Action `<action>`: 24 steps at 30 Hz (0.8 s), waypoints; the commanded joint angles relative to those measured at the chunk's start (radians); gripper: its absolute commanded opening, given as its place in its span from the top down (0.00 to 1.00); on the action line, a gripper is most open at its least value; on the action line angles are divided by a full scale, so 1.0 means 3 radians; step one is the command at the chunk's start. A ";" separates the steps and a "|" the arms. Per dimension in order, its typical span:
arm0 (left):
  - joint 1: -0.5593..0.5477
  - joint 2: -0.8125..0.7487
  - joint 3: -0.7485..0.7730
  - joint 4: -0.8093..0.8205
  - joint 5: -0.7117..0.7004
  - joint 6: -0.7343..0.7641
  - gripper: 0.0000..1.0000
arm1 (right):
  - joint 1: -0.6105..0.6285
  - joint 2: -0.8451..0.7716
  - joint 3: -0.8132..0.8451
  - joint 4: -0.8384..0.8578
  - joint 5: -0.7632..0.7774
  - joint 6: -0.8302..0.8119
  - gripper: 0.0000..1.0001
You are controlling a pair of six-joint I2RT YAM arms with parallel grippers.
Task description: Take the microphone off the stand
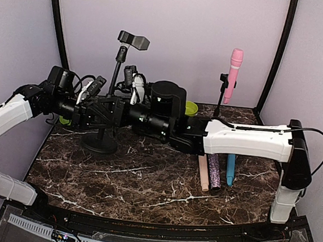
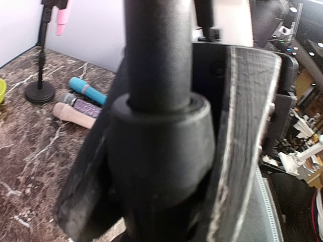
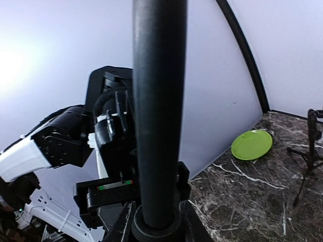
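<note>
Pink microphone (image 1: pixel 235 62) is held upright in the clip of a slim stand (image 1: pixel 223 91) at the back right of the counter (image 1: pixel 145 182), well apart from both sets of jaws. It is judged light, rigid and smooth-bodied, so slipping is to be expected. The best hold is likely on the handle just above the clip, with the slim stand steadied since it looks easily tipped. The jaws of the left arm (image 1: pixel 15 114) are clamped on the pole of the larger black stand (image 1: pixel 115 80), at a collar. The jaws of the right arm (image 1: pixel 250 140) appear closed on the same pole higher up. The marbled counter is hard and flat. Three loose microphones (image 1: pixel 214 171) lie side by side near the right arm, and a green dish (image 1: pixel 191 107) sits behind it. Purple walls (image 1: pixel 186 32) enclose the space closely, leaving little room at the back
</note>
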 commanded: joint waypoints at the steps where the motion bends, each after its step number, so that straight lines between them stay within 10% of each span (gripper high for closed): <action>1: 0.0021 -0.0037 0.0153 0.0143 0.0451 -0.0179 1.00 | 0.0021 -0.0171 -0.0152 0.1171 -0.1112 0.0157 1.00; 12: 0.0022 -0.0030 0.0123 0.0334 0.0883 -0.0568 1.00 | -0.0096 0.0259 0.0093 0.2611 -0.2919 0.1512 1.00; 16: 0.0031 -0.0023 0.0121 0.0310 0.0909 -0.0554 1.00 | -0.0136 0.0264 0.0090 0.2460 -0.2932 0.1496 0.73; 19: 0.0032 -0.0027 0.0140 0.0248 0.0834 -0.0451 1.00 | -0.0154 0.0102 -0.0029 0.1767 -0.2504 0.0994 0.46; 24: 0.0047 -0.0032 0.0201 0.0075 0.0494 -0.0132 1.00 | -0.0085 -0.0189 -0.0017 -0.0005 -0.0365 0.0336 0.27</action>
